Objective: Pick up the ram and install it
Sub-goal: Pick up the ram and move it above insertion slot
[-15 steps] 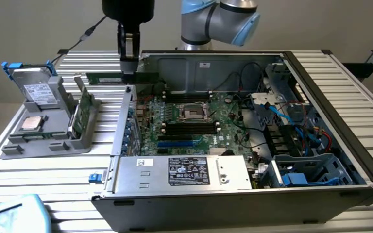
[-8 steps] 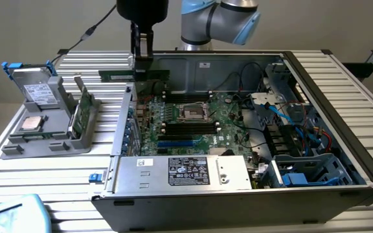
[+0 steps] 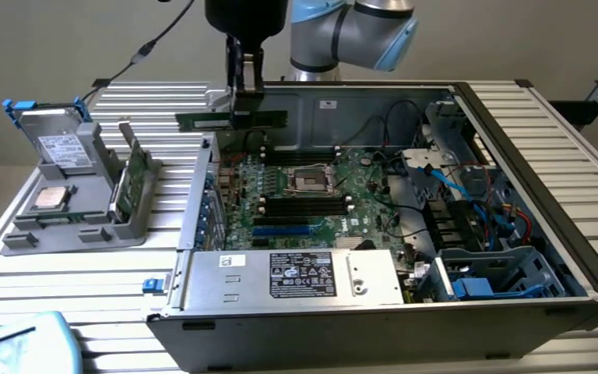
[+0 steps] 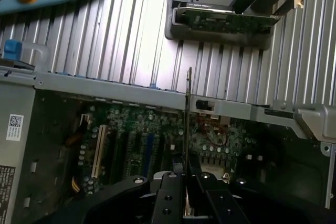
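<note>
The ram (image 3: 200, 121) is a long green stick held level above the back left corner of the open computer case (image 3: 548, 156). My gripper (image 3: 245, 117) hangs straight down and is shut on the ram's middle. The stick is above the motherboard (image 3: 310, 195), behind its dark memory slots (image 3: 299, 160). In the wrist view the ram (image 4: 189, 108) runs edge-on as a thin line from my gripper (image 4: 185, 184) over the case wall, with the motherboard (image 4: 131, 140) below.
A grey holder (image 3: 71, 230) at the exterior view's left carries a grey drive with blue tabs (image 3: 55, 140), a silver processor chip (image 3: 50, 199) and another green board (image 3: 128, 183). The power supply (image 3: 299, 276) fills the left and middle of the case front. A pendant (image 3: 13, 343) lies at the front left.
</note>
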Tool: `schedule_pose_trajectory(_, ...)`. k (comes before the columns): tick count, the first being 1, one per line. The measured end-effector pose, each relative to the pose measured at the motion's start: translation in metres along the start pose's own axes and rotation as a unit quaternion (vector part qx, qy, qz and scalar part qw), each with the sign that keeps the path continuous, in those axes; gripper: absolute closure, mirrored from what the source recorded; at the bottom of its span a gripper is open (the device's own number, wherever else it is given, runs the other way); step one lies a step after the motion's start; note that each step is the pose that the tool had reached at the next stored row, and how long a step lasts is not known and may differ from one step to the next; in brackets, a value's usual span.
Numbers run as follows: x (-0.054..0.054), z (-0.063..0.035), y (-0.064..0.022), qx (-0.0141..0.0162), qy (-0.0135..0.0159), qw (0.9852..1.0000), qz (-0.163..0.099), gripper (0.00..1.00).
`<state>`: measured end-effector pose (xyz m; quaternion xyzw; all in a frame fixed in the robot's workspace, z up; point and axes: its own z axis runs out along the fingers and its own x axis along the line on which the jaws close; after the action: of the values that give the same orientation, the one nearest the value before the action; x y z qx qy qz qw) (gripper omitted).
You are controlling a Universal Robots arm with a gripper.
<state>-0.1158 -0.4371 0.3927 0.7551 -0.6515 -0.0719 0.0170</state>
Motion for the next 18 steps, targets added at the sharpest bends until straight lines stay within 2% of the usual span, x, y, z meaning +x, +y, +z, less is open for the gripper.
schedule_pose_trajectory(3, 0.001, -0.0005, -0.0039, 0.0067, 0.0011, 1.0000, 0.000, 0.86)
schedule_pose_trajectory(6, 0.001, -0.0013, -0.0092, 0.0113, 0.0018, 0.9999, -0.001, 0.86)
schedule_pose_trajectory(12, 0.004, -0.0035, -0.0265, 0.0144, 0.0022, 0.9999, -0.001, 0.86)
schedule_pose_trajectory(18, 0.005, -0.0042, -0.0320, 0.0177, 0.0023, 0.9998, 0.002, 0.86)
